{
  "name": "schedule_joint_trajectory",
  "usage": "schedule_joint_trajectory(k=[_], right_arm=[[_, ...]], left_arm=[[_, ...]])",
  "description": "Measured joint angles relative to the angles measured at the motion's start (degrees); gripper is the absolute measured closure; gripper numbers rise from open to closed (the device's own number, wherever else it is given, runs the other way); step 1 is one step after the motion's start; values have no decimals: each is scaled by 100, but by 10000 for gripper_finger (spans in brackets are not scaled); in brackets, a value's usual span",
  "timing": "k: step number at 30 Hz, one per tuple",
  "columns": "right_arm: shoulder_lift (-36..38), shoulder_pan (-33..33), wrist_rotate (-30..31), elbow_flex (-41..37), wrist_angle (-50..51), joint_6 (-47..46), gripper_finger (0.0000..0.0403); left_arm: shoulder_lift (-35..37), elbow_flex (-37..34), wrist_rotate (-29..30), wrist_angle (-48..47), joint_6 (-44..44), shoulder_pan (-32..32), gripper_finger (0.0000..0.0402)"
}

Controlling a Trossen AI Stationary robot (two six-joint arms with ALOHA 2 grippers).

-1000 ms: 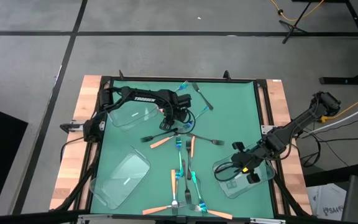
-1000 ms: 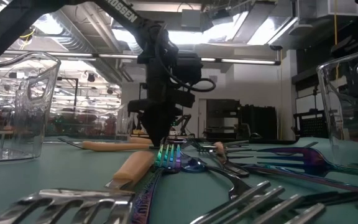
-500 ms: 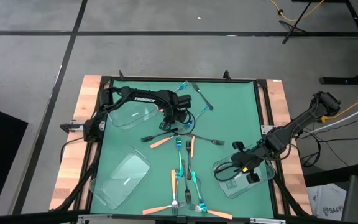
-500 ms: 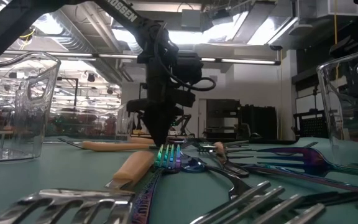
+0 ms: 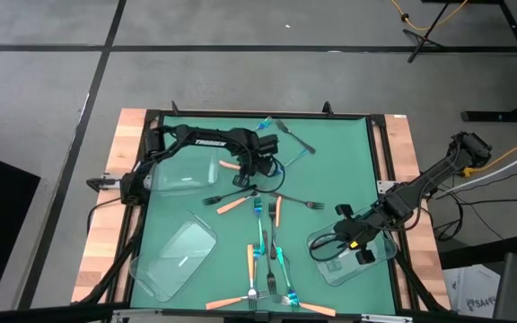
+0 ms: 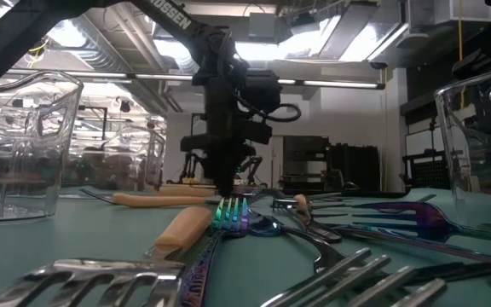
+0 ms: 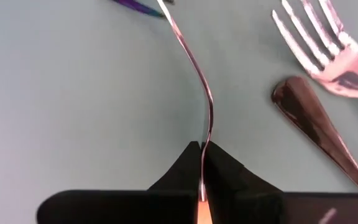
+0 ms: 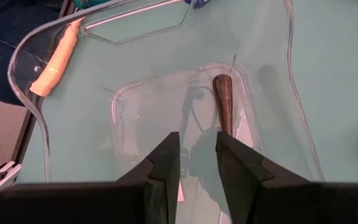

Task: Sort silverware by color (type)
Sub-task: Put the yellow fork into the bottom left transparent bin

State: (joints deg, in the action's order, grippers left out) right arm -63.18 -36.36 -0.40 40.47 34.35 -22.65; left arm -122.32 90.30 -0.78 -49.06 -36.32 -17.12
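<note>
Silverware lies scattered; left gripper (image 7: 202, 163) pinches what looks like an orange-handled fork (image 7: 194, 74); right gripper (image 8: 197, 155) hovers part-open.

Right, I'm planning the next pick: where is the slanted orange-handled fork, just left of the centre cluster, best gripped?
Probably mid-handle on the orange-handled fork, coming straight down with the jaws across the handle's width. It lies flat on the green mat, with bare mat on its near side. Its tine end runs into the crowded forks, and a dark fork lies close alongside.
</note>
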Motion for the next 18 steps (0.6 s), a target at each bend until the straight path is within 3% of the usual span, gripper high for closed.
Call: schedule_joint_trajectory(k=[13, 18], right_arm=[[0, 0, 0, -2, 2, 0, 307], [0, 0, 0, -2, 0, 0, 307]], left_arm=[[20, 898, -3, -291, 8, -90, 400], [24, 1348, -8, -634, 433, -136, 401]])
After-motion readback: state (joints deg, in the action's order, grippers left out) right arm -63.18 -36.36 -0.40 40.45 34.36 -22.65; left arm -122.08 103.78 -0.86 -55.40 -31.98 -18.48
